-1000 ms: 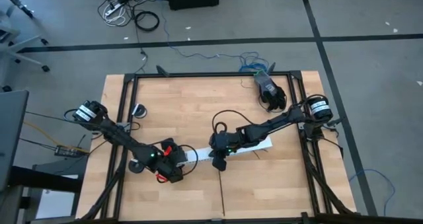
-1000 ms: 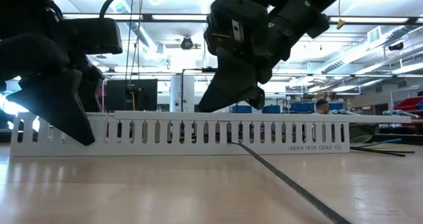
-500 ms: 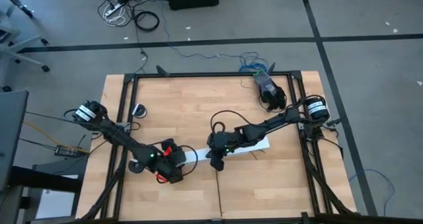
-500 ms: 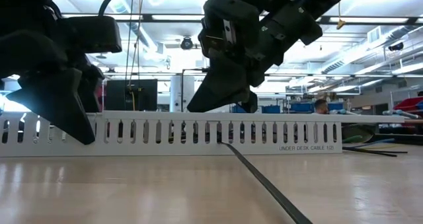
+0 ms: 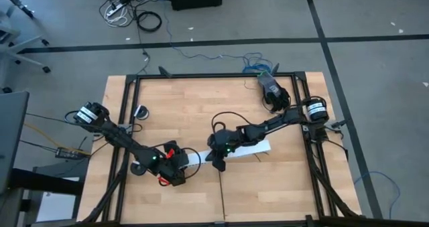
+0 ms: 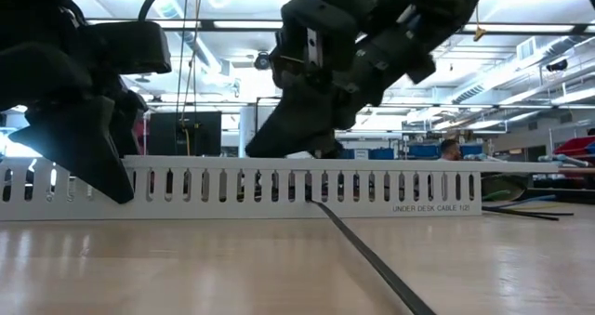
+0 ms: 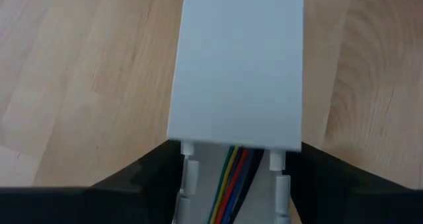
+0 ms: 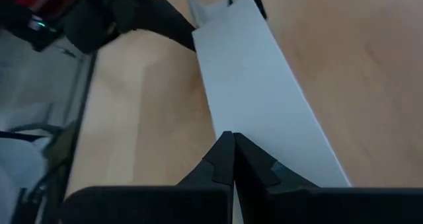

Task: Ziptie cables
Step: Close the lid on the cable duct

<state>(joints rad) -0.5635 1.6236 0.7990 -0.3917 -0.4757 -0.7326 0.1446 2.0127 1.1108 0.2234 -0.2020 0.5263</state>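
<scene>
Left jaws: astride the left end of the white channel point(image 5: 258, 146), near-left part of the counter point(image 5: 201, 100). Can't tell if they clamp the channel or just stand either side of it.
Right jaws: closed, nothing in them, tips together over the channel's top cover abt mid-length.
Cables: lying inside the channel; the coloured bunch point(image 7: 232, 184) shows only at the open left end where the cover stops and out past the right end. Rest is hidden under the cover.
Ziptie: flat on the counter point(image 6: 372, 259), running from the channel's near wall, abt the middle slots, out toward the near edge. Far tip is at a slot; can't tell if it's threaded thru.
Handling, ziptie: prob. v. light, thin, springy, slick plastic. Lying flat, it gives my tips little to bite on, so it may skid or flick away.
Where to hold: I'd pinch across its width near the channel end, short of the tip, so the free bit stays stiff enough to steer.
Handling, cables: soft, floppy, likely to splay; best gathered where they're exposed at the left end.
Handling, channel: light, slides easily, so it needs one arm bracing it.
Risk: strip buckling if pushed from far back.
</scene>
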